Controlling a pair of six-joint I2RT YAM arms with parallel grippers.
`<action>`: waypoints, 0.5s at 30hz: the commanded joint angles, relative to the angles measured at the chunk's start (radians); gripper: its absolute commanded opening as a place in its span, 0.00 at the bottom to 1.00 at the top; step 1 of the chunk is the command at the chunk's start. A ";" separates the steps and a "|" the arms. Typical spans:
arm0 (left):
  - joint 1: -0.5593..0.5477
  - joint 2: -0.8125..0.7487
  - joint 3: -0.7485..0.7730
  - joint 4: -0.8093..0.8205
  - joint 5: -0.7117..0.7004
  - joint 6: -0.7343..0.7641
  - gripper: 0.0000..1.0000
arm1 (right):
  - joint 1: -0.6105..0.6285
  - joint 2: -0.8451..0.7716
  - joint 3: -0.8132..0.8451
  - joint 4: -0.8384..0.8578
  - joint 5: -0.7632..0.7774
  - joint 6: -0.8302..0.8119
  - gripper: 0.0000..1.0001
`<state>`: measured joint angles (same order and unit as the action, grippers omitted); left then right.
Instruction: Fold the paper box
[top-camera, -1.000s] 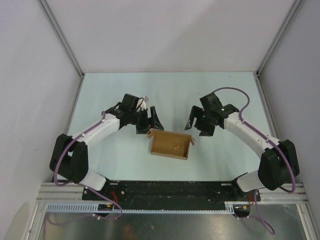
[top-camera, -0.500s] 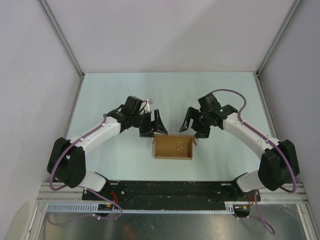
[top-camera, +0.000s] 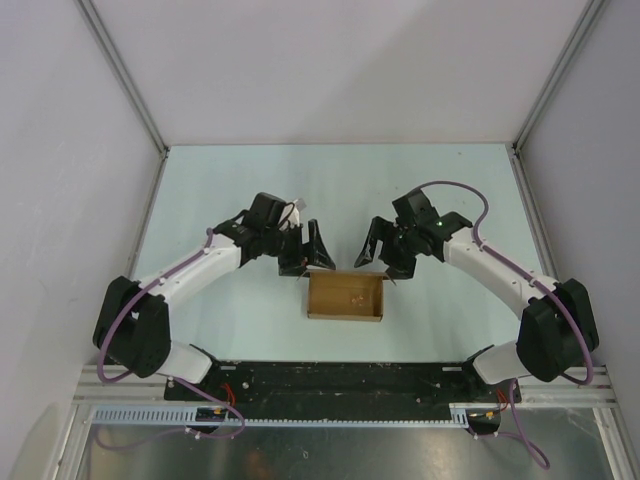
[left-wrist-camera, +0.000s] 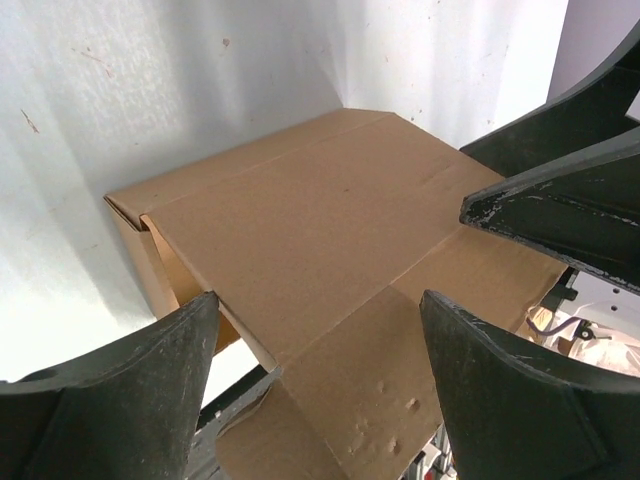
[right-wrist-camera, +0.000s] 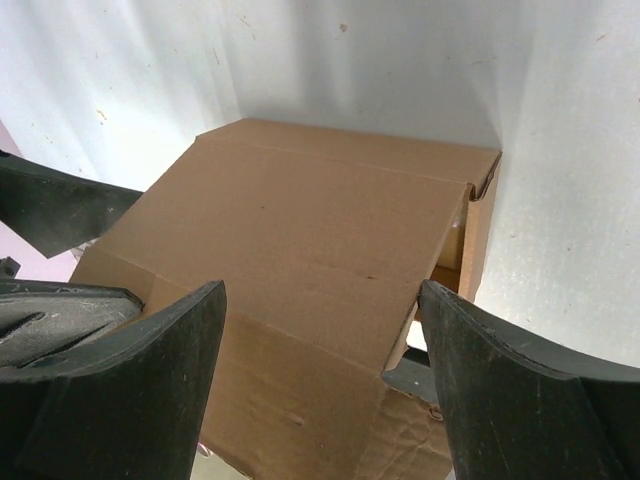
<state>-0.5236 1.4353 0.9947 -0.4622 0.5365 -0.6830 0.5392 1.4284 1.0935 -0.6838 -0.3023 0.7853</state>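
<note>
Resting at lower centre of the top view, the paper box (top-camera: 345, 297) lies just below both grippers. The left gripper (top-camera: 312, 258) and right gripper (top-camera: 382, 260) stand wide apart, holding nothing, at its upper corners. Expect light, thin cardboard: stiff across panels, hinging at creases, easily crushed. Pinch a flap's free edge, not a panel's middle.

Paper box (top-camera: 345, 296): plain brown, unprinted.
Table (top-camera: 250, 180): pale mint green, with faint dark specks.
Left gripper (top-camera: 310, 258): black, finger edges scuffed pale.
Right gripper (top-camera: 382, 258): black.
Left arm (top-camera: 200, 262), right arm (top-camera: 490, 265): white shells, black joints.
Cables (top-camera: 455, 182): purple.
Light (top-camera: 441, 215): green.
Walls (top-camera: 340, 70): pale grey-white.
Rail (top-camera: 300, 420): silver.
</note>
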 joint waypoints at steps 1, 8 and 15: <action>-0.033 -0.041 0.013 0.025 0.053 -0.021 0.85 | 0.030 -0.014 -0.001 0.047 -0.028 0.012 0.80; -0.038 -0.091 -0.060 0.025 0.020 -0.007 0.81 | 0.062 -0.025 -0.012 0.006 0.055 -0.031 0.73; -0.041 -0.162 -0.134 0.025 -0.029 -0.007 0.79 | 0.093 -0.054 -0.056 0.007 0.098 -0.031 0.67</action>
<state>-0.5518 1.3334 0.8837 -0.4767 0.5152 -0.6819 0.6125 1.4158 1.0527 -0.6941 -0.2314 0.7586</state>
